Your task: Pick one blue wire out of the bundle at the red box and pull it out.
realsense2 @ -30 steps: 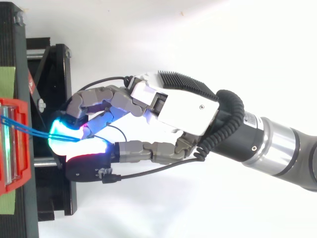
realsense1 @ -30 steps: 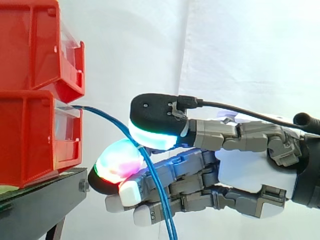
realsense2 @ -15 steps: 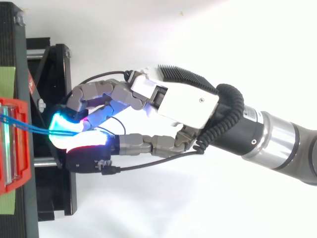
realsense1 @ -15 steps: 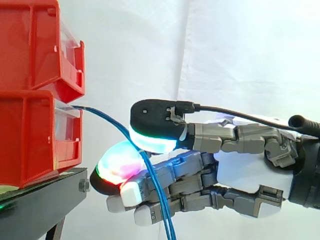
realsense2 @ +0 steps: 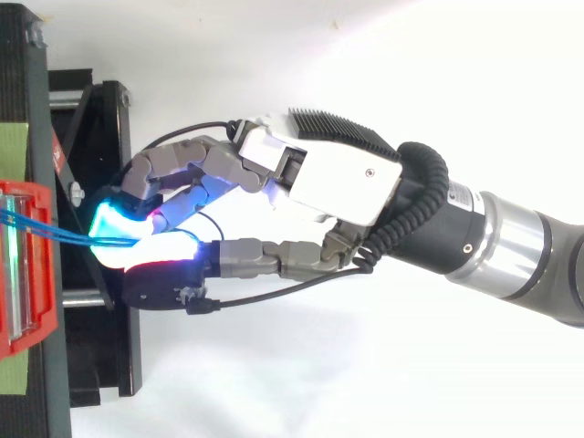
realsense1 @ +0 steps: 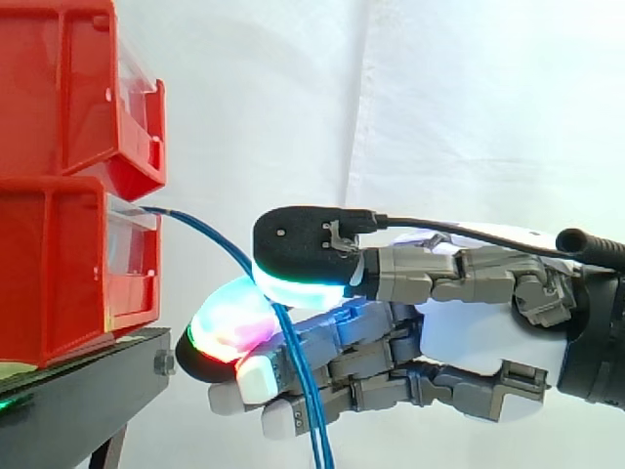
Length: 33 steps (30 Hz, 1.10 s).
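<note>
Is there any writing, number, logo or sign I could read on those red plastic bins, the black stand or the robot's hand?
None: no text in either view can be read.
The red plastic bins, the black metal stand, its green tape strip, the thin blue wires and the hand show no legible words, labels, numbers or signs.

1. Side view: no text, number or sign can be read on the red bins [realsense1: 59, 264] or the black stand [realsense1: 73, 386].
2. Top view: nothing legible on the hand [realsense2: 338, 182].
</note>
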Each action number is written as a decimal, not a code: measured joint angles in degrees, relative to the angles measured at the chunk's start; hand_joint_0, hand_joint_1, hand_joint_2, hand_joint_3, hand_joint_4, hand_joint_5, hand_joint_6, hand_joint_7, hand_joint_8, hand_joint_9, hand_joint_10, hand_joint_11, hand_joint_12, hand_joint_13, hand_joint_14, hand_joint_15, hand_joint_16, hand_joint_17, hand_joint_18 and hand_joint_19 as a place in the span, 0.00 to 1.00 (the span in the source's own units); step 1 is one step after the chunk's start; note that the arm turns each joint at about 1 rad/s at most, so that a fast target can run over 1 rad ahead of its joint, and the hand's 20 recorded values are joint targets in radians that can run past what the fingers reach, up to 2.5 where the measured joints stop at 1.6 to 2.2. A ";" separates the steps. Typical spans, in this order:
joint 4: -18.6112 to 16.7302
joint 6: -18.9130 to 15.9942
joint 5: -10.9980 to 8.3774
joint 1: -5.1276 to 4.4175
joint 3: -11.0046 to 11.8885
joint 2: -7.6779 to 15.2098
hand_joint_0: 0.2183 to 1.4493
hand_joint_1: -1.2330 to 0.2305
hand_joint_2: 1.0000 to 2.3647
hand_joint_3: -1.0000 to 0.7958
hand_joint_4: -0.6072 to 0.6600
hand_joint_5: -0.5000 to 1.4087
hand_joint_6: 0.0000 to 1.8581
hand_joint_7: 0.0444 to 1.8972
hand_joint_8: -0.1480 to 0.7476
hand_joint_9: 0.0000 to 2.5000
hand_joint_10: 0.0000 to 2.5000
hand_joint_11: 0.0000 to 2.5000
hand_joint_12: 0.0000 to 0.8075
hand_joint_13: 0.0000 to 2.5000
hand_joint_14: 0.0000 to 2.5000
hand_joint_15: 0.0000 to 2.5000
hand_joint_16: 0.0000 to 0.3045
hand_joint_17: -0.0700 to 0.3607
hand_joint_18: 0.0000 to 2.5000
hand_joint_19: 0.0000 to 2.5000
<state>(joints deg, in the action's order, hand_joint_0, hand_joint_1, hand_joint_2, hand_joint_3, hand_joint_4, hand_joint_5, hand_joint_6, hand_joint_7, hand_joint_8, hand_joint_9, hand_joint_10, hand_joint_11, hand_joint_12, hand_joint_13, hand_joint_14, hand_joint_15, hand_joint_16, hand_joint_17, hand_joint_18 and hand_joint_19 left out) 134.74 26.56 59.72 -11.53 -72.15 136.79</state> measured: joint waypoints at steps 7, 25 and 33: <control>0.00 0.02 -0.03 -0.16 -0.01 0.01 0.30 0.37 0.01 0.52 0.68 0.19 0.46 0.43 0.55 0.38 0.01 0.20 0.55 0.26 0.01 0.13 0.23 0.53 0.22 0.21; 2.42 -0.44 0.84 -0.41 -0.07 -2.25 0.30 0.38 0.00 0.56 0.68 0.20 0.47 0.44 0.57 0.40 0.01 0.20 0.56 0.27 0.01 0.13 0.24 0.54 0.24 0.20; 7.72 -4.46 1.30 -0.30 -0.09 -3.56 0.30 0.38 0.00 0.56 0.68 0.20 0.47 0.45 0.58 0.41 0.01 0.20 0.57 0.28 0.01 0.13 0.24 0.54 0.24 0.20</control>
<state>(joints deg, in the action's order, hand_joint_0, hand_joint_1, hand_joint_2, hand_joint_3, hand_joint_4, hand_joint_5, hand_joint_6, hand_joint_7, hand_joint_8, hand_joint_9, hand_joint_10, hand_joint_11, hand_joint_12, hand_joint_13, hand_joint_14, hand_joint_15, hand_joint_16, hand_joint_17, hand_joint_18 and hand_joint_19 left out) 142.46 22.10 61.02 -11.83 -72.24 133.22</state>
